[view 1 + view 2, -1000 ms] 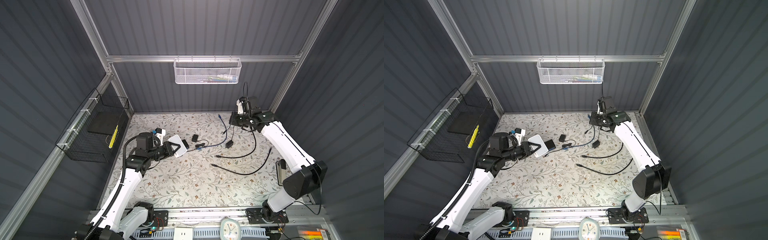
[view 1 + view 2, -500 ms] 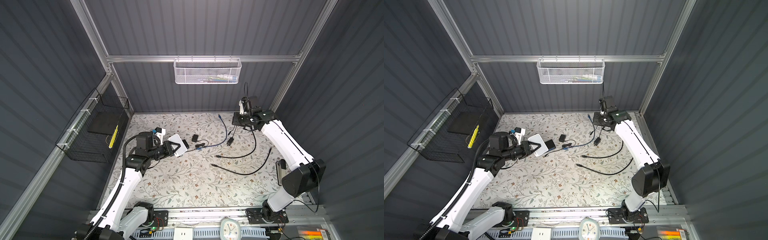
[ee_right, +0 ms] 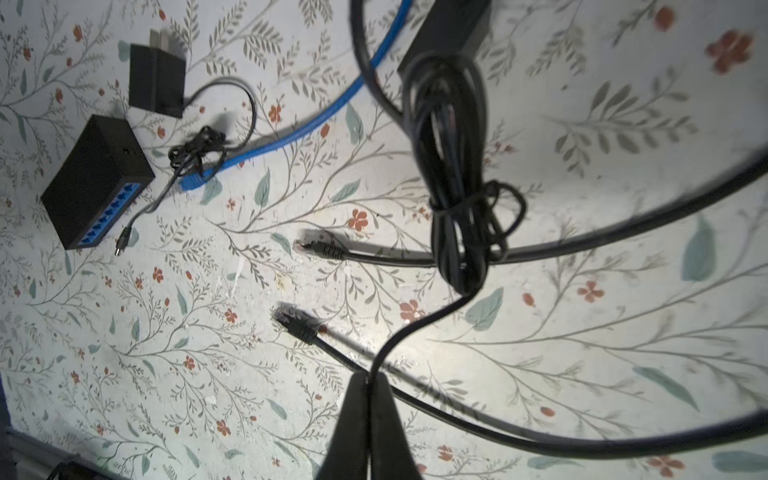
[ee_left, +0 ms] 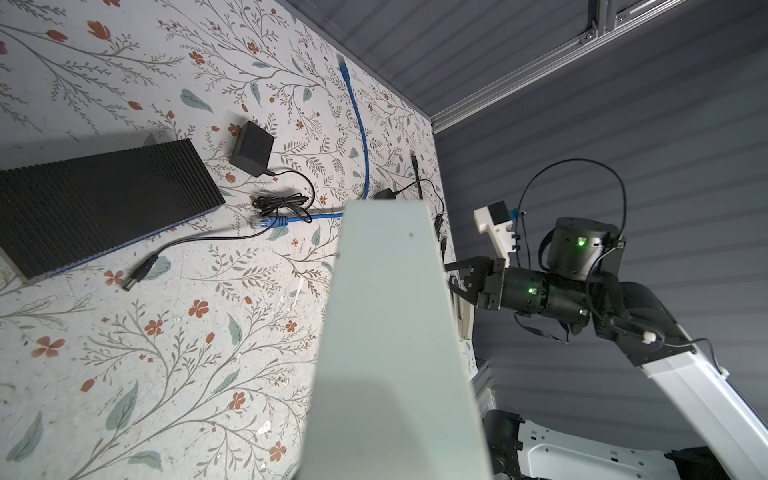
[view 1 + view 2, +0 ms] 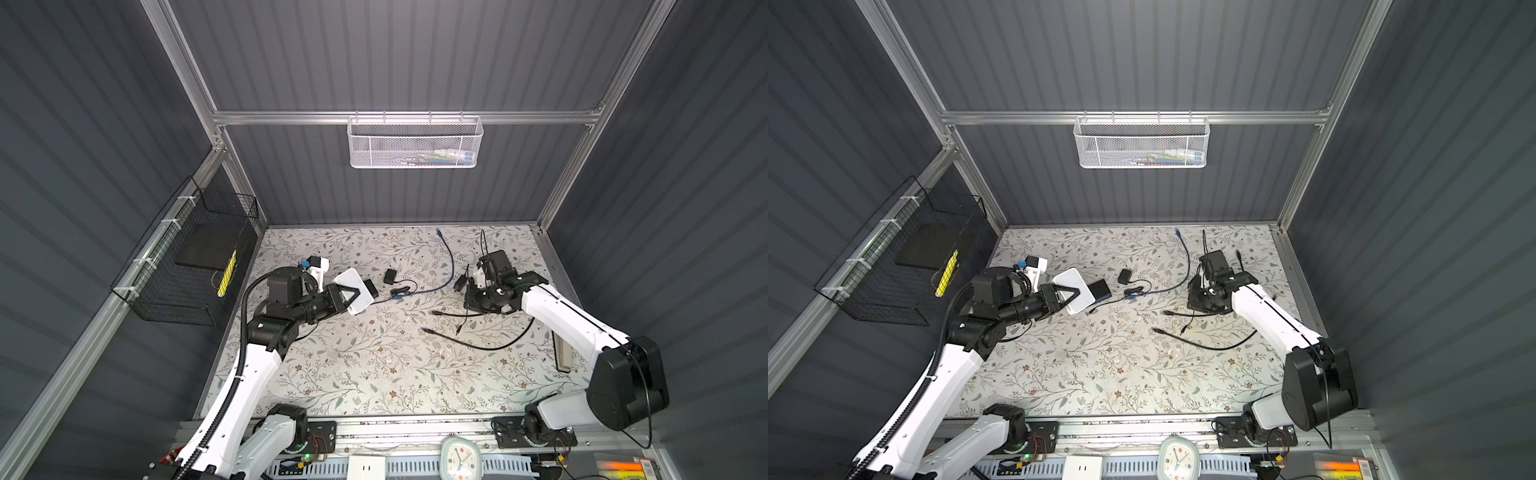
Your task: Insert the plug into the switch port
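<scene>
- Since a second ago my right arm has come down from the back edge of the table [image 5: 374, 374], at 1 o'clock, to between 2 and 3 o'clock, nearer the middle. The adapter [image 5: 459, 284] looks about where it was. The left arm has not shifted.
- Right claw [image 3: 368, 386] is pressed together on the thin cord [image 3: 455, 166]. The cord's coiled bundle and the adapter trail beyond the tips.
- I cannot pick out the plug. Either the pads hide it, or it is the tip of the short lead [image 5: 460, 322] dangling under the claw.
- Left claw [image 5: 351, 294] is clamped on the white box [image 4: 395, 332] at 10 o'clock, with its far end toward the right arm. I judge that this offers a port for the plug.
- The black switch [image 3: 95, 183] lies just beside the box, its blue ports facing the middle. I can't say which of the two is meant.
</scene>
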Robot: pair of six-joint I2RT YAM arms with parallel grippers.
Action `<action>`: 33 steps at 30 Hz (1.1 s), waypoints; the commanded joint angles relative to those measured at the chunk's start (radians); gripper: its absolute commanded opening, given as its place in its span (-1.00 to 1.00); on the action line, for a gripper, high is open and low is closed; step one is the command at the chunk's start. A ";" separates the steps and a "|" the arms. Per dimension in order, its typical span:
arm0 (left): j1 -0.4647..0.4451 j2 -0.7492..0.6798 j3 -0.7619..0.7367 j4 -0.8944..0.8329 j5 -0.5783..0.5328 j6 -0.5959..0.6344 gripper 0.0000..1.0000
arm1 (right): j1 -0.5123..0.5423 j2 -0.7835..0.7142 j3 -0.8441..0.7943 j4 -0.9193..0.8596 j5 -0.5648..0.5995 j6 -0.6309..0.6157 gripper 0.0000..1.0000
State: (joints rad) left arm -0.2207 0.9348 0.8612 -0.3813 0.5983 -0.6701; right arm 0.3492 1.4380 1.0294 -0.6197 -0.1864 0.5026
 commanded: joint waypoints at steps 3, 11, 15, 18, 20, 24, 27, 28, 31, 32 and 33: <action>0.006 -0.054 -0.045 0.005 0.009 -0.027 -1.00 | 0.051 0.025 -0.062 0.111 -0.065 0.057 -0.96; 0.005 -0.089 -0.043 -0.025 -0.003 -0.025 -1.00 | 0.093 0.127 -0.070 0.222 -0.038 0.140 -0.93; 0.006 -0.091 -0.046 -0.031 -0.008 -0.023 -1.00 | 0.100 0.176 -0.063 0.277 -0.012 0.186 -0.92; 0.005 -0.094 -0.051 -0.027 -0.009 -0.026 -1.00 | 0.100 0.197 -0.058 0.311 -0.002 0.209 -0.91; 0.006 -0.096 -0.051 -0.029 -0.011 -0.026 -1.00 | 0.100 0.216 -0.031 0.296 0.006 0.202 -0.91; 0.005 -0.096 -0.045 -0.041 -0.019 -0.019 -1.00 | 0.094 0.238 0.019 0.284 0.003 0.201 -0.90; 0.005 -0.091 -0.047 -0.037 -0.022 -0.019 -1.00 | 0.088 0.284 0.092 0.271 0.001 0.200 -0.89; 0.006 -0.091 -0.047 -0.034 -0.021 -0.021 -1.00 | 0.085 0.304 0.118 0.268 0.003 0.201 -0.89; 0.006 -0.088 -0.047 -0.028 -0.025 -0.026 -1.00 | 0.078 0.372 0.212 0.251 -0.003 0.206 -0.88; 0.006 -0.089 -0.045 -0.029 -0.026 -0.029 -1.00 | 0.078 0.399 0.247 0.244 -0.003 0.207 -0.89; 0.006 -0.090 -0.045 -0.030 -0.027 -0.029 -1.00 | 0.077 0.420 0.276 0.239 -0.004 0.206 -0.88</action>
State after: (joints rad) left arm -0.2207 0.8589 0.8097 -0.4122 0.5751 -0.6922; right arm 0.4332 1.8088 1.2392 -0.3546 -0.1978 0.7002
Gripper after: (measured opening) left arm 0.250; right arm 0.060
